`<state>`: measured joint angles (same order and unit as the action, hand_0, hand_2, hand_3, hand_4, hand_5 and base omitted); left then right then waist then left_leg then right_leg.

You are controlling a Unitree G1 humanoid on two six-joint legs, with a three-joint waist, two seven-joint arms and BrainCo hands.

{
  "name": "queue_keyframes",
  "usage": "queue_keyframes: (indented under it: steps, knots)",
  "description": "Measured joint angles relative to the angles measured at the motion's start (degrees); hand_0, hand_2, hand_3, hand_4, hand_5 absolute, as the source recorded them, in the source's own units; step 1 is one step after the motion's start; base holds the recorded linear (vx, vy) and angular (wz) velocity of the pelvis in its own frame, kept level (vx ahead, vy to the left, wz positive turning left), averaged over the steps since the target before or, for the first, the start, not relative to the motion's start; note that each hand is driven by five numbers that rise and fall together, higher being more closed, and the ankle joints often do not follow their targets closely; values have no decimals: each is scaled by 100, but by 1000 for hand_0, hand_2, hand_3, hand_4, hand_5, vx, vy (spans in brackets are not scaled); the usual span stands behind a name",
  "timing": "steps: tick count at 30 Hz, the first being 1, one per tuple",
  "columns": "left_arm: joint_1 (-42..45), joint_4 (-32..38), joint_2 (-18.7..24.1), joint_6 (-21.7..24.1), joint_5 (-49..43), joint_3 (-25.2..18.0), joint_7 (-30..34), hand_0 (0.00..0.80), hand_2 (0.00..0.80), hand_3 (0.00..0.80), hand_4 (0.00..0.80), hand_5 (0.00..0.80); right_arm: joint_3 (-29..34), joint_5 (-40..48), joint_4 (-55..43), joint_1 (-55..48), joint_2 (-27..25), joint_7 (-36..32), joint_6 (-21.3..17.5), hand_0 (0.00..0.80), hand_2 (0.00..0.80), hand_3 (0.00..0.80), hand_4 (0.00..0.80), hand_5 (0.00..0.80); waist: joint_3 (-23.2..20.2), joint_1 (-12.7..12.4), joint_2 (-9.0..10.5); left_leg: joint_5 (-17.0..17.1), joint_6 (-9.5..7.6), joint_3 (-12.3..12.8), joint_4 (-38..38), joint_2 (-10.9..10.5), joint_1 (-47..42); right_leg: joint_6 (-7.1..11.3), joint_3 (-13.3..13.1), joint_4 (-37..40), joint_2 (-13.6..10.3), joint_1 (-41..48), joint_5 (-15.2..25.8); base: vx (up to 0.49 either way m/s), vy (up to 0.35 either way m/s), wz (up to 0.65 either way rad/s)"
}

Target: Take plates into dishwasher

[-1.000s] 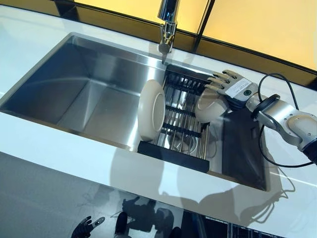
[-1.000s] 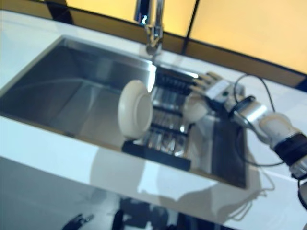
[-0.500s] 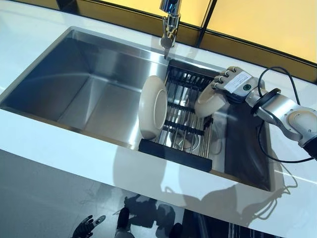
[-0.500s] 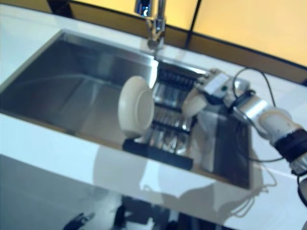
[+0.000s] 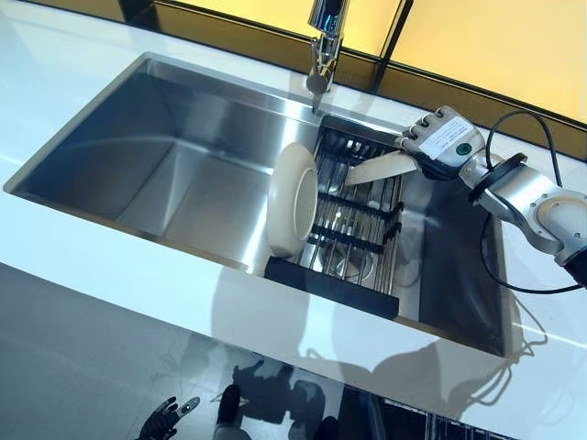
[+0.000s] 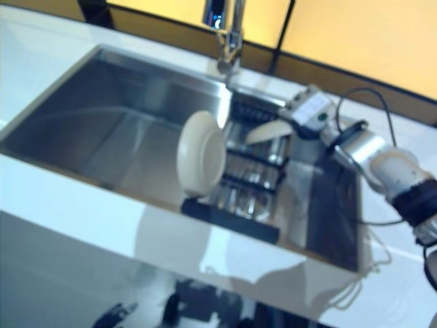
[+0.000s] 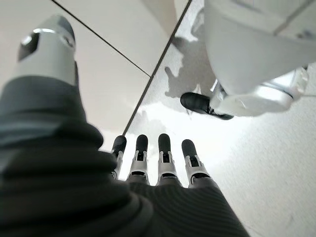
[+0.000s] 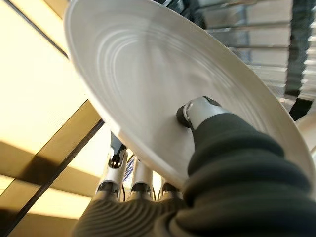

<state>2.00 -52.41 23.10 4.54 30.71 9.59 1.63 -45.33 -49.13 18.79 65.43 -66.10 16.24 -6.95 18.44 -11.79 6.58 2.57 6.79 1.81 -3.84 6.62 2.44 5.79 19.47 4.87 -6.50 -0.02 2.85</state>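
Now right hand (image 5: pixel 438 142) pinches cream plate (image 5: pixel 381 169) by rim, thumb on face, fingers behind, plate tilted near flat above black dish rack (image 5: pixel 353 234) in steel sink (image 5: pixel 156 147). Second plate (image 5: pixel 293 198) upright at rack's left edge. Left hand (image 7: pixel 158 158) low beside rack-side counter, fingers straight, empty.

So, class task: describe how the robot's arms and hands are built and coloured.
Silver-grey jointed arms. The right hand has silver fingers, a pale back plate with a green dot, and a black cable looping at its wrist. The left hand shows a dark ribbed cover and dark fingertips.
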Motion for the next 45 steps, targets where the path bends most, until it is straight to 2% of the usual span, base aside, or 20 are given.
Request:
queue_keyframes:
  steps: [3, 12, 16, 22, 28, 34, 38, 40, 41, 42, 43, 45]
  knots:
    - [7, -2, -9, 29, -21, -1, 0, 0, 0, 0, 0, 0, 194, 5, -1, 5, -7, 102, 110, 800, 800, 800, 800, 800, -7, -11, 5, 2, -3, -4, 23, -3, 0, -7, -1, -2, -4, 9, 6, 8, 39, 1]
    - [110, -18, -111, 140, -73, -3, -82, 0, 0, 0, 0, 0, 208, 25, 59, 20, -66, 240, 244, 800, 800, 800, 800, 800, -281, -11, -10, 6, -9, -14, 26, -24, -2, -7, -1, -2, -26, 20, 6, 13, 24, 0]
    - [167, -33, -185, 144, -74, -8, -125, 0, 0, 0, 0, 0, 208, 41, 80, 100, -259, 251, 308, 800, 800, 800, 800, 800, -393, -1, -35, 5, -10, -16, 20, -29, -83, -5, -1, -1, -32, 103, 4, 3, 22, 0]
    - [381, -63, -226, 130, -306, -6, -161, 0, 0, 0, 0, 0, 208, 609, 200, 201, -462, 248, 466, 800, 800, 800, 800, 800, -743, 139, -21, 4, -14, 3, -16, -32, -209, 2, -15, -1, -39, 194, -3, -11, 65, -2]
    - [440, -291, -241, -52, -789, 20, -334, 0, 0, 0, 0, 0, 219, 882, 392, 190, -503, 212, 613, 800, 800, 800, 800, 800, -959, 327, -12, -22, -60, 209, -89, -56, -507, 27, -216, -4, -75, 310, -13, 22, 100, -17]
    - [321, -551, -236, -388, -1440, 103, -431, 0, 0, 0, 0, 0, 297, 947, 470, 125, -682, 183, 736, 800, 800, 800, 800, 800, -1124, 497, -87, -150, -139, 458, -68, -122, -904, 62, -553, -10, -134, 503, -2, 46, 142, -26]
    - [315, -563, -231, -411, -2015, 445, -312, 0, 0, 0, 0, 0, 933, 1050, 459, -516, -710, 271, 875, 800, 800, 800, 800, 800, -1184, 606, -175, -325, -219, 450, 66, -207, -1164, 164, -782, -118, -248, 690, -46, 40, 77, -26]
    - [281, -550, -212, -421, -2278, 544, -203, 0, 0, 0, 0, 0, 1561, 1043, 342, -1225, -752, 352, 987, 800, 800, 800, 800, 800, -1195, 772, -195, -394, -227, 558, 113, -259, -1219, 238, -880, -283, -338, 596, -88, -159, 11, -25]
    - [284, -551, -203, -427, -2327, 541, -174, 0, 0, 0, 0, 0, 1591, 1043, 345, -1304, -759, 356, 1014, 800, 800, 800, 800, 800, -1193, 782, -199, -408, -250, 590, 133, -289, -1209, 246, -941, -312, -366, 555, -83, -341, 131, -34]
    - [281, -534, -167, -454, -2326, 541, -153, 0, 0, 0, 0, 0, 1660, 1043, 332, -1462, -794, 368, 1048, 800, 800, 800, 800, 800, -1190, 897, -203, -414, -271, 682, 137, -334, -1190, 282, -988, -350, -411, 456, -48, -387, 192, -40]
    - [266, -526, -131, -501, -2321, 542, -159, 0, 0, 0, 0, 0, 1761, 1044, 320, -1594, -794, 371, 1069, 800, 800, 800, 800, 800, -1188, 960, -197, -407, -290, 764, 133, -403, -1169, 238, -993, -357, -430, 372, 71, -508, 244, -53]
    - [141, -529, -88, -584, -2296, 541, -177, 0, 0, 0, 0, 0, 1819, 1056, 332, -1652, -861, 382, 1138, 800, 800, 800, 800, 800, -1169, 976, -223, -391, -375, 886, 88, -401, -1049, 226, -983, -353, -435, 200, 210, -356, 150, -45]
